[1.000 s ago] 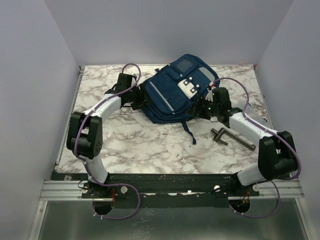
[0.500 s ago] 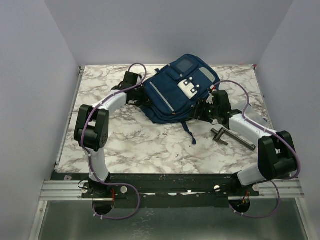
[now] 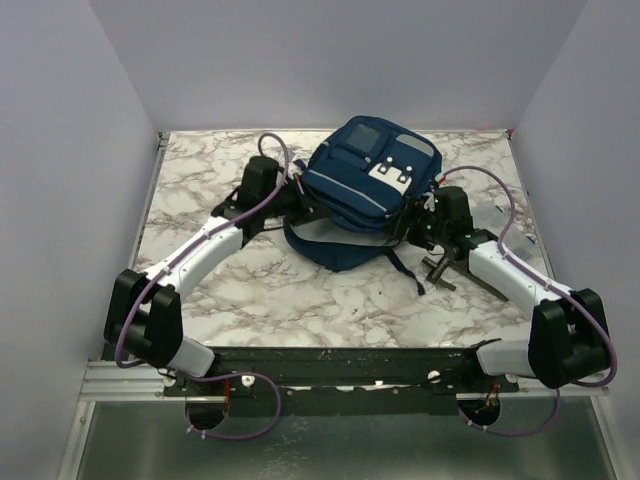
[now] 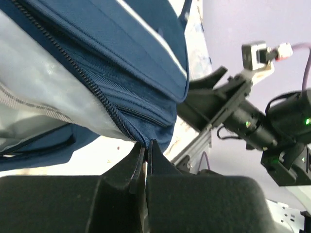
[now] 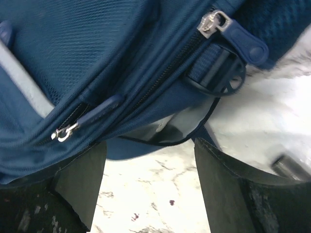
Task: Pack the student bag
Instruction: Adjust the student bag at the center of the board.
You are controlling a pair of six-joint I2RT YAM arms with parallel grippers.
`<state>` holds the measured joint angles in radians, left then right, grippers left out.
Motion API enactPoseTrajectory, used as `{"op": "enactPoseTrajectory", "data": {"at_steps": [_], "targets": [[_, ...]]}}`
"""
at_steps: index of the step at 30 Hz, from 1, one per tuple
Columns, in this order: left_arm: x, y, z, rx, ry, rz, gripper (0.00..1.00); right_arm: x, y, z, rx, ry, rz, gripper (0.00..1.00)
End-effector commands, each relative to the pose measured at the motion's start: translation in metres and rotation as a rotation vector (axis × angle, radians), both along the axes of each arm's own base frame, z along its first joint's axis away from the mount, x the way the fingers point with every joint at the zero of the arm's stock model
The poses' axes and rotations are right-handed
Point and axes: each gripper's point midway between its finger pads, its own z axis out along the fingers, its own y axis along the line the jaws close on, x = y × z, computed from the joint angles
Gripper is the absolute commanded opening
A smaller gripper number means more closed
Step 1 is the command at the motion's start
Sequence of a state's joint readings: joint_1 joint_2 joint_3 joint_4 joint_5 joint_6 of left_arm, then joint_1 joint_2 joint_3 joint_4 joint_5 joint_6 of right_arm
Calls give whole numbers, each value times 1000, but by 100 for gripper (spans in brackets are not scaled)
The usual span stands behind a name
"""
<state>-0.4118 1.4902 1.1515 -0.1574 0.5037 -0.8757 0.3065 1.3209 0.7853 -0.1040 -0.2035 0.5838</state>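
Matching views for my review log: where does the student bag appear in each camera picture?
Top external: student bag, far centre of the marble tabletop.
Left wrist: fills the upper left, corner pinched in the left gripper.
Right wrist: fills the top, above the open right gripper.
Shared landmark: the marble tabletop.

1. Left arm (image 3: 200,250) raised and forward; left gripper (image 4: 146,146) jaws pinched tight on the student bag (image 3: 365,178) edge.
2. Right arm (image 3: 505,272) stretched forward; right gripper (image 5: 148,174) jaws stood wide apart.
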Motion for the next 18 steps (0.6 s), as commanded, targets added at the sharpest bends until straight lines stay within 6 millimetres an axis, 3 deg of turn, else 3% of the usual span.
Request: {"op": "enactPoseTrajectory", "data": {"at_steps": [1,3,8,10,13,16,18], "targets": [[-63,-39,-5,-143,98,-60,0,12,-38,-22,-23,76,-202,79],[-80,-44,-18,-152,125,-47,0,21,-45,-34,-23,84,-186,78],[-108,-57,-38,-130,160,-136,0,46,-27,-48,-49,84,-37,74],[-115,-58,-38,-127,142,-203,26,57,-29,-44,-78,86,-36,73],[-113,-43,-36,-82,56,-241,55,63,-45,-34,-171,63,-69,72],[-98,-7,-36,-7,-5,-197,65,57,-64,-18,-288,57,-98,72],[-83,25,-30,26,-74,-123,68,49,-58,-1,-365,15,-75,72]]}}
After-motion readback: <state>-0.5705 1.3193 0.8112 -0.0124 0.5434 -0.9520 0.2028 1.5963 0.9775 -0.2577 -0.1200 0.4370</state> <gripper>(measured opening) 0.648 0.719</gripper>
